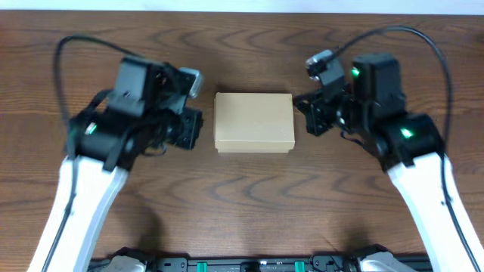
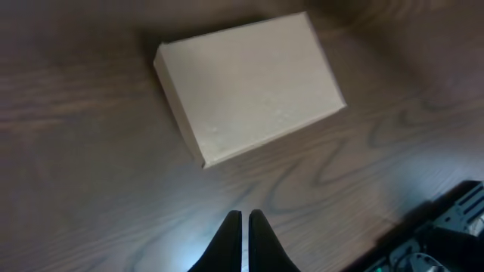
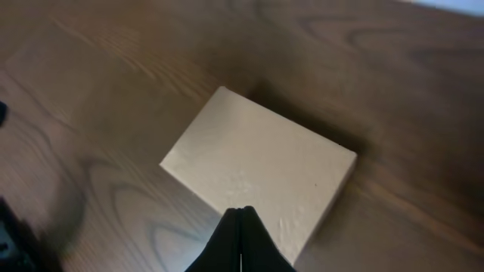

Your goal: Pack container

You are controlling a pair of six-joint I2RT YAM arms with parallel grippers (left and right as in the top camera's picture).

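Note:
The container point(image 1: 253, 122) is a plain tan cardboard box lying closed and flat at the middle of the wooden table. It also shows in the left wrist view point(image 2: 249, 87) and in the right wrist view point(image 3: 261, 170). My left gripper point(image 1: 195, 127) hovers just left of the box; in its wrist view the fingers point(image 2: 244, 215) are shut and empty, short of the box. My right gripper point(image 1: 306, 113) hovers just right of the box; its fingers point(image 3: 240, 211) are shut and empty, their tips over the box's near edge. No pens or markers are in view.
The dark wooden table point(image 1: 249, 196) runs all around the box. A black rail with green-lit parts point(image 1: 249, 264) lies along the front edge. Cables loop above both arms.

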